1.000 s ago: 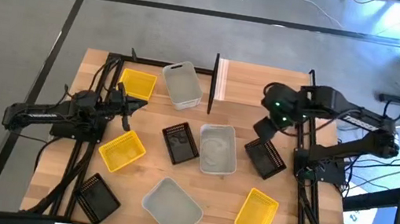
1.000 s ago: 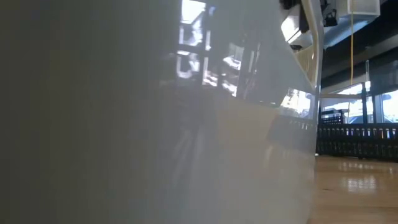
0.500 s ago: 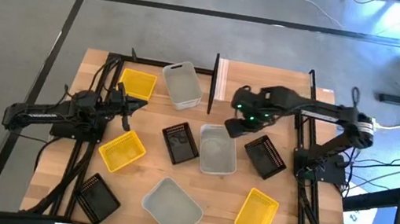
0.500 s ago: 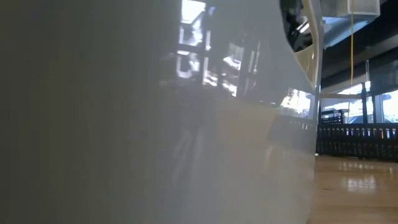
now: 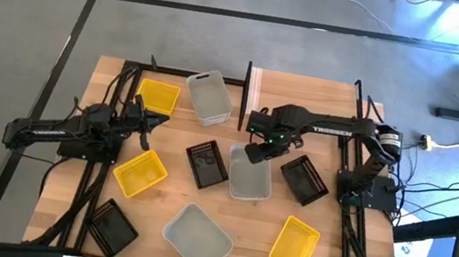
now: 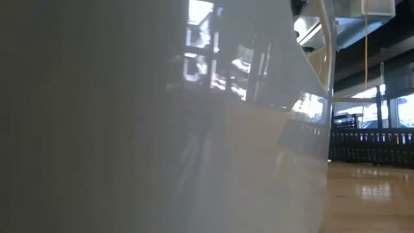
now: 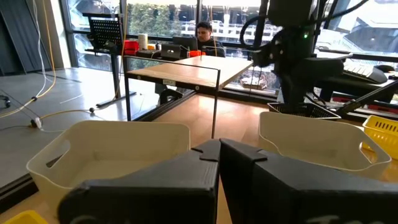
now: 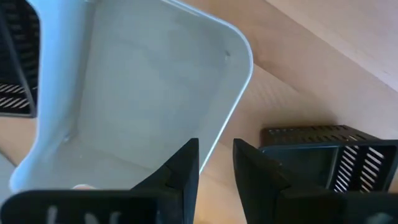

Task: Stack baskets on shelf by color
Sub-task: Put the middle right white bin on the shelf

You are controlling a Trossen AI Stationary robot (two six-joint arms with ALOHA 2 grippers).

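Note:
Several baskets lie on the table: yellow ones (image 5: 159, 96) (image 5: 140, 173) (image 5: 294, 245), black slatted ones (image 5: 206, 163) (image 5: 304, 179) (image 5: 112, 227), whitish ones (image 5: 209, 96) (image 5: 197, 238). My right gripper (image 5: 255, 151) hangs open over the far end of the middle whitish basket (image 5: 251, 182). In the right wrist view that basket's rim (image 8: 239, 93) runs into the gap of the right gripper (image 8: 216, 165). The shelf (image 5: 302, 98) lies behind it. My left gripper (image 5: 143, 122) rests shut and empty at the left (image 7: 219, 152).
Black frame rails (image 5: 104, 174) run along both table sides. The shelf's black posts (image 5: 245, 94) stand beside the far whitish basket. One whitish basket (image 6: 162, 129) fills most of the low view. A person (image 7: 205, 31) sits far off in the room.
My right arm has swung left, from above the black basket on the right to above the middle whitish basket. The left arm has not moved.

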